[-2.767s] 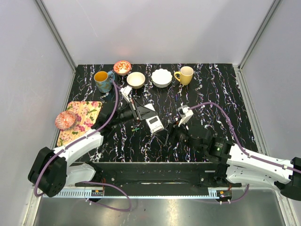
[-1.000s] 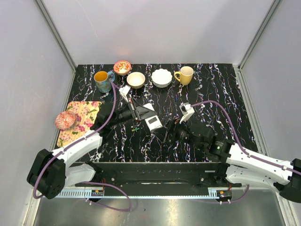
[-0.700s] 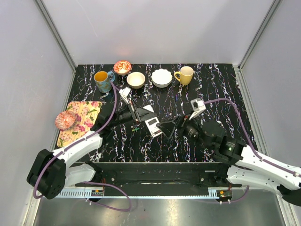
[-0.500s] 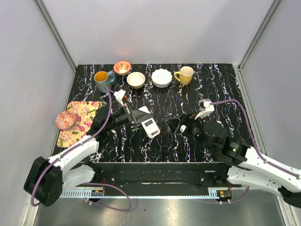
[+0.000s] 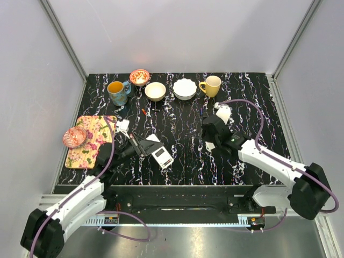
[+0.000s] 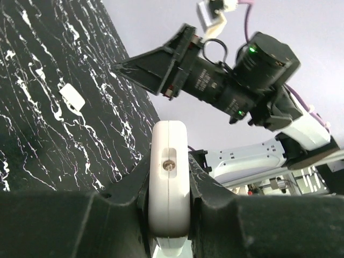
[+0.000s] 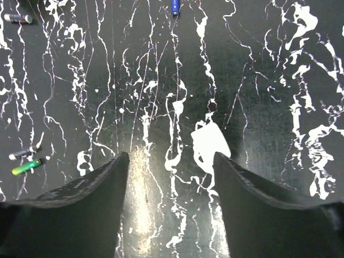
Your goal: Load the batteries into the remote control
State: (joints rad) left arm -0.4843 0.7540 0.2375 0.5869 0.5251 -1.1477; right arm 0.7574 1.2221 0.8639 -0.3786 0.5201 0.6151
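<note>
My left gripper (image 5: 146, 149) is shut on the remote control (image 5: 162, 156), held clear of the table at the near left. In the left wrist view the white remote control (image 6: 169, 183) stands edge-on, pinched between both fingers. My right gripper (image 5: 208, 135) hangs open over the table's middle, with nothing between its fingers (image 7: 231, 177). A small white cover piece (image 7: 210, 142) lies flat on the table at its right fingertip, and shows too as the cover piece (image 5: 210, 145) from above. Loose batteries lie apart: a green one (image 7: 26, 167), a blue one (image 7: 175, 6) and a dark one (image 7: 15, 18).
Along the back edge stand a blue mug (image 5: 117, 92), a red patterned bowl (image 5: 140, 77), a tan bowl (image 5: 155, 91), a white bowl (image 5: 184, 88) and a yellow mug (image 5: 212, 85). A floral mat (image 5: 99, 131) with a red patterned bowl (image 5: 74, 137) lies at the left.
My left arm has drawn back toward the near left, carrying the remote control. The right arm has swung away from the remote toward the back right, its gripper open throughout.
</note>
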